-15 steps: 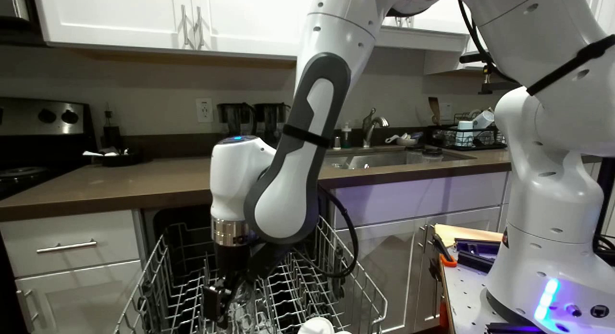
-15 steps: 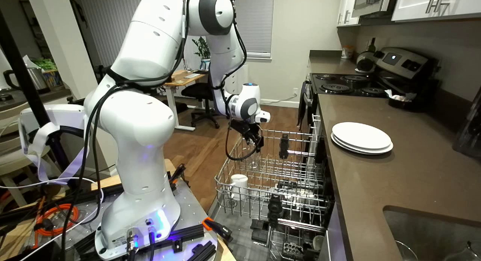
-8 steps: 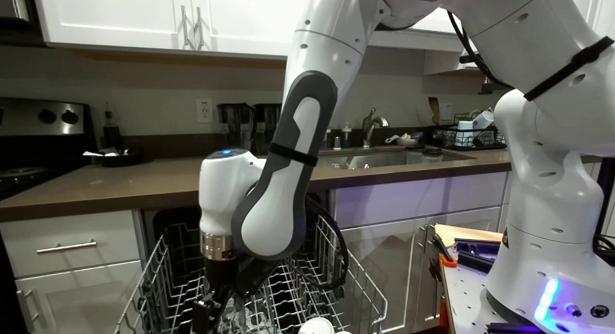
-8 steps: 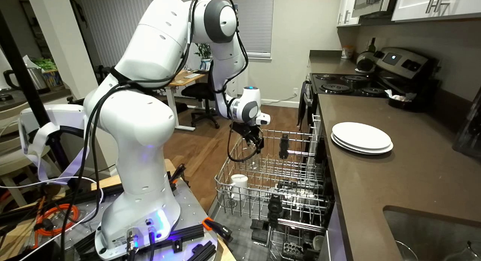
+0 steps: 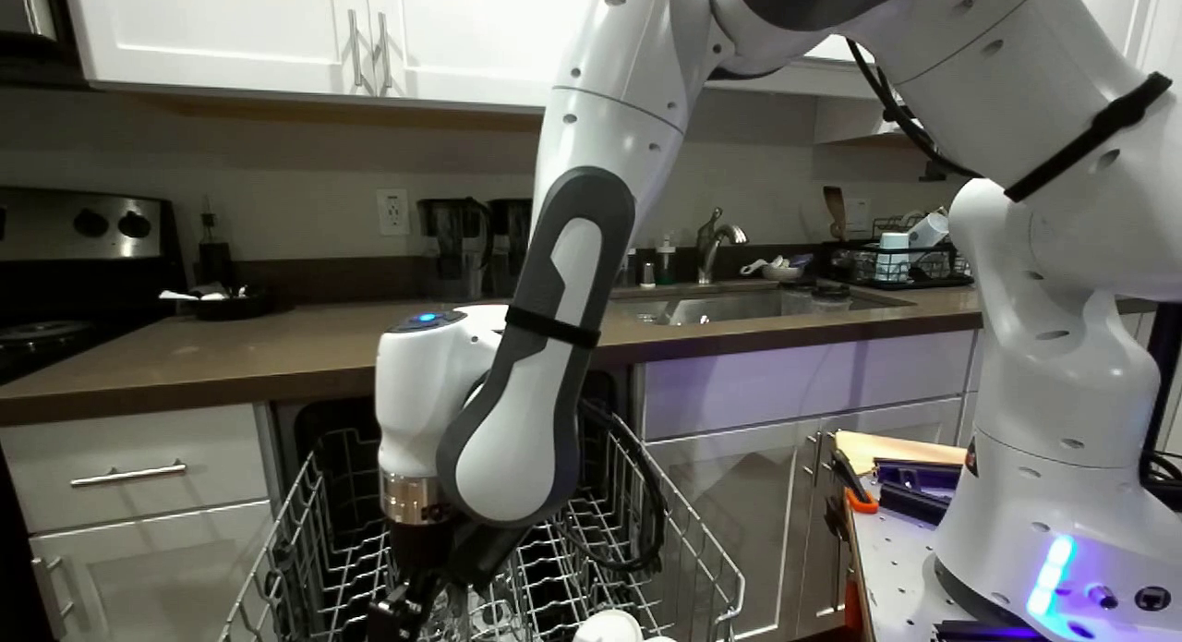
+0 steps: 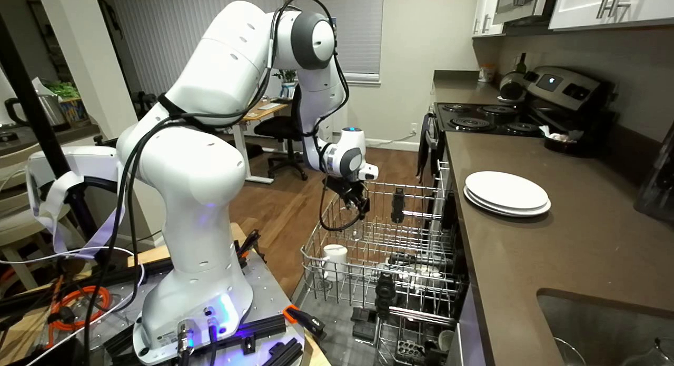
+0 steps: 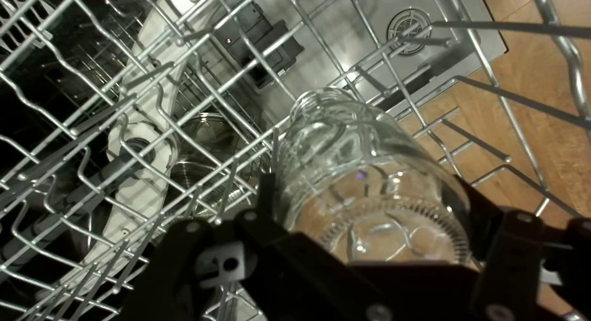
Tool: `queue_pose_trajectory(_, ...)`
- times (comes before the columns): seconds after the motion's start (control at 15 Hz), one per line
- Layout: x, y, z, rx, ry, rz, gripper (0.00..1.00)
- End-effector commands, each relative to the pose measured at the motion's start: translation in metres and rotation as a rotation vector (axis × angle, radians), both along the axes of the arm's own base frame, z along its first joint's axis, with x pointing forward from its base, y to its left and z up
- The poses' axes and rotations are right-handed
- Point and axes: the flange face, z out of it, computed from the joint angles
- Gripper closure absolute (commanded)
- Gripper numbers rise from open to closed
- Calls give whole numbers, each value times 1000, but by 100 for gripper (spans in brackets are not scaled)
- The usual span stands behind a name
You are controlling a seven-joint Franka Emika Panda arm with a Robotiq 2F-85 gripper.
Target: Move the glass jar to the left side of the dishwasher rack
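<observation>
Clear glass jar (image 7: 369,173) between my fingers (image 7: 267,194), base toward me.
Wrist view: one finger against each flank, as far as I can see, so I judge it gripped; long axis runs out from me, base near, mouth far, pointing at the wires of the dishwasher rack (image 7: 572,57). Mouth on wire or just short of it: cannot tell. In an exterior view: fingers low in the rack, tips hard to make out; glass only a blur of highlights beside them. In an exterior view: glass barely shows, at the rack's far end, a white mug (image 6: 335,260) well apart. Judgement: setting down turns on that axis; keep it plumb, mouth between wires, then loosen.
</observation>
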Motion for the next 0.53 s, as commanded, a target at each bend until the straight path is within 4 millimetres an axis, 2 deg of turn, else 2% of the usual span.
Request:
queue_pose_trajectory(0.0, 4, -1, 1, -4, -3, 1, 38)
queue_pose_trajectory(0.27, 2, -2, 4, -10, 3, 0, 37)
queue_pose_trajectory(0.4, 1, -2, 6, -15, 7, 1, 25)
queue_pose_trajectory(0.47, 0, -2, 7, -18, 9, 1, 22)
